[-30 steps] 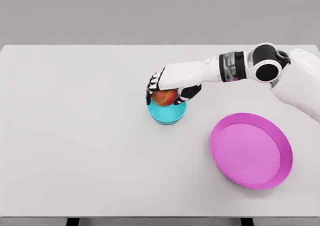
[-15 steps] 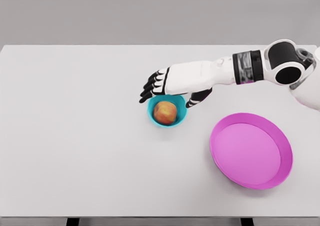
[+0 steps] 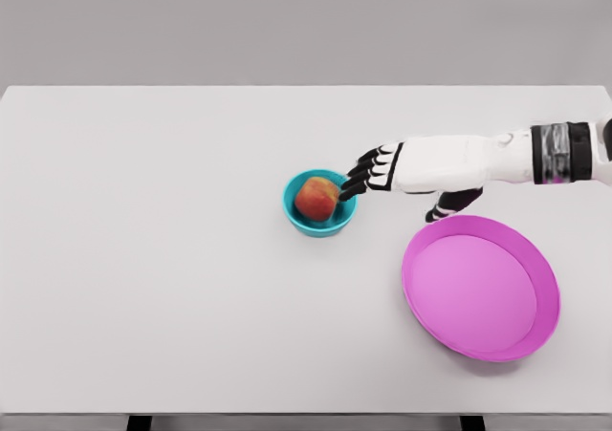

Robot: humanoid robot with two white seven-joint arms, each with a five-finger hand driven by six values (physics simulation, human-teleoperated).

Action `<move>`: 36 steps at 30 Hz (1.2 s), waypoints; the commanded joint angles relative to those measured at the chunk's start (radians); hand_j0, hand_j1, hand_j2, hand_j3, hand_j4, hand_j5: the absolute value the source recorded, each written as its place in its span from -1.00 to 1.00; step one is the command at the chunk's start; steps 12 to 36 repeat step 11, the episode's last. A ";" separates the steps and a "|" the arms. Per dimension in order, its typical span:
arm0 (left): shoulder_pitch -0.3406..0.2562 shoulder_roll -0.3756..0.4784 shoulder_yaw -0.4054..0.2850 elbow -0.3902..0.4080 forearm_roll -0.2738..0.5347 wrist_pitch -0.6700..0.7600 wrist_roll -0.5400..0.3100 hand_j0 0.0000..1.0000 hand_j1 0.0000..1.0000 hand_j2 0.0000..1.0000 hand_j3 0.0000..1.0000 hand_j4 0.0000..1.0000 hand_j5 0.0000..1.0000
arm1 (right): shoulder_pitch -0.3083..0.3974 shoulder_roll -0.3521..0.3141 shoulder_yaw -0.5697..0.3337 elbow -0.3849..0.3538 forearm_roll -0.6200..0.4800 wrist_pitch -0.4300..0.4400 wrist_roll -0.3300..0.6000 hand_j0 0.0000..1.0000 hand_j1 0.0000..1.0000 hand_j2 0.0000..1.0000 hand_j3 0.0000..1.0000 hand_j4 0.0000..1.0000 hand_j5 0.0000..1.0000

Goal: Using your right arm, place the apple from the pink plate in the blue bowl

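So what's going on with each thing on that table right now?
Apple: sitting in the bowl, not held.
Bowl: upright, holding the apple.
Plate: empty.
Right hand: open, holding nothing, beside the bowl.
Table: carrying bowl and plate.

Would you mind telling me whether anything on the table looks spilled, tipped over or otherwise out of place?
Nothing stands out. The apple sits inside the upright blue bowl, the pink plate lies flat and bare, and the right hand hovers open between them, holding nothing.
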 commanded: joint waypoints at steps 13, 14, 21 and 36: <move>0.000 0.000 -0.001 0.000 0.000 0.000 0.000 1.00 1.00 1.00 1.00 1.00 1.00 | 0.057 -0.163 -0.138 -0.001 -0.141 0.004 0.014 1.00 1.00 1.00 1.00 1.00 1.00; 0.000 0.000 -0.001 0.000 0.000 0.000 0.000 1.00 1.00 1.00 1.00 1.00 1.00 | 0.057 -0.163 -0.138 -0.001 -0.141 0.004 0.014 1.00 1.00 1.00 1.00 1.00 1.00; 0.000 0.000 -0.001 0.000 0.000 0.000 0.000 1.00 1.00 1.00 1.00 1.00 1.00 | 0.057 -0.163 -0.138 -0.001 -0.141 0.004 0.014 1.00 1.00 1.00 1.00 1.00 1.00; 0.000 0.000 -0.001 0.000 0.000 0.000 0.000 1.00 1.00 1.00 1.00 1.00 1.00 | 0.057 -0.163 -0.138 -0.001 -0.141 0.004 0.014 1.00 1.00 1.00 1.00 1.00 1.00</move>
